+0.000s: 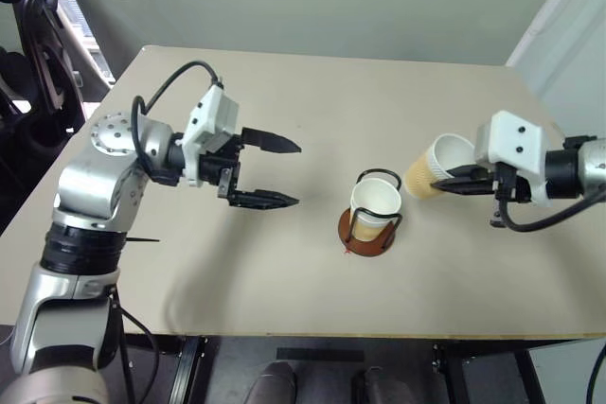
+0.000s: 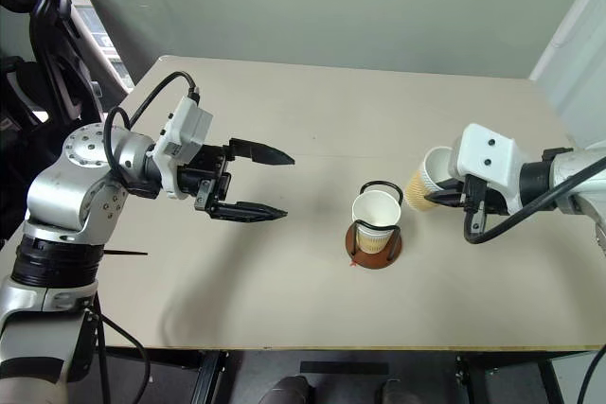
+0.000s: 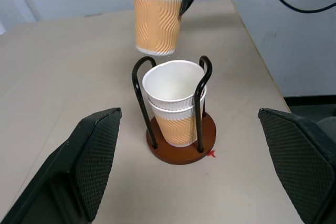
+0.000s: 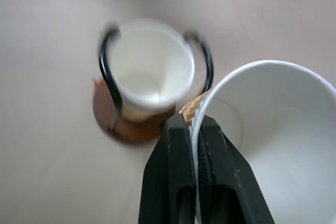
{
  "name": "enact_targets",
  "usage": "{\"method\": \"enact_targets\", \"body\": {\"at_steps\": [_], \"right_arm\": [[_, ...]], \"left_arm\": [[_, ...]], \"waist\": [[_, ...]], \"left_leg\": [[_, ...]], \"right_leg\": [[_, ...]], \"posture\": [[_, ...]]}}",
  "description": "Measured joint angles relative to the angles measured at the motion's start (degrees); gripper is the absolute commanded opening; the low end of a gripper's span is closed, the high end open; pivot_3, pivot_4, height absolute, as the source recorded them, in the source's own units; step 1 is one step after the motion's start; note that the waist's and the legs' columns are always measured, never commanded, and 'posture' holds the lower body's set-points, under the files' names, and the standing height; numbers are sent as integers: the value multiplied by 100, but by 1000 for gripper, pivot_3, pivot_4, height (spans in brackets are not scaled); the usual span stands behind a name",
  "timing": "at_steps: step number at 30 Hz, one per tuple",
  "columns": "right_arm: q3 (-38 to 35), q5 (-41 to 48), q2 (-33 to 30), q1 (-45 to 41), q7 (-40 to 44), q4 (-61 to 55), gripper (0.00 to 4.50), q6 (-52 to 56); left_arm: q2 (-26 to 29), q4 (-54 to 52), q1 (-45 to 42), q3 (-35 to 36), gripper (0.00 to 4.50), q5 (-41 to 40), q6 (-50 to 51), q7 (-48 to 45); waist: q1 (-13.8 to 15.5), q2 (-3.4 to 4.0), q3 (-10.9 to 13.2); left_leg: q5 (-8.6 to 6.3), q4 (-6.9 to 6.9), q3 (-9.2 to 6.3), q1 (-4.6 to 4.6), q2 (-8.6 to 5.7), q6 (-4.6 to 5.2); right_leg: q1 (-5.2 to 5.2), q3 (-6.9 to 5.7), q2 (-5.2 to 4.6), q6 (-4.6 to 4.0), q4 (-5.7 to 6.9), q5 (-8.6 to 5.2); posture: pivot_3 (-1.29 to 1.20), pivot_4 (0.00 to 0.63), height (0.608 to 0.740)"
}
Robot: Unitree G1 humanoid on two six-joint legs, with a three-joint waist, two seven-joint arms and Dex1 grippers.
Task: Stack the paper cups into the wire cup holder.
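Head views: sitting mid-table, wire cup holder (image 1: 366, 232) with two nested paper cups (image 1: 373, 207); at its 2 o'clock, hanging in the air, third cup (image 1: 436, 167) pinched by the rim in the closed right gripper (image 1: 453, 180), likely for dropping in; at 9 o'clock, hovering with fingers spread and empty, left gripper (image 1: 273, 172). Left wrist view: showing the carried cup beyond the holder. Right wrist view: showing fingers clamping the rim wall.
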Motion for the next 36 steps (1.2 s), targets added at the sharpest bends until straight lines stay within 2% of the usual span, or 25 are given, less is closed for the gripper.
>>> {"method": "enact_targets", "body": {"at_steps": [9, 21, 36], "right_arm": [[55, 357, 133, -752, -126, -253, 30, 298], [304, 486, 113, -769, -163, -706, 30, 387], [933, -132, 63, -701, -11, -636, 30, -237]], "left_arm": [[-134, 16, -54, -1, 4500, 31, -10, 28], [-221, 121, -168, -1, 4500, 124, -30, 33], [-241, 136, -171, -1, 4500, 141, -46, 29]], "waist": [[-1, 0, 0], [-1, 1, 0], [-3, 0, 0]], "left_leg": [[0, -2, -3, 0, 0, 0], [0, -2, -3, -1, 0, 0], [0, -2, -4, -2, 1, 0]], "right_leg": [[-3, -1, 0, -2, -2, -1], [-3, -1, -1, -2, -3, -1], [-4, -1, -1, -2, -2, -1]], "posture": [[0, 150, 740], [0, 150, 740], [0, 150, 740]]}}
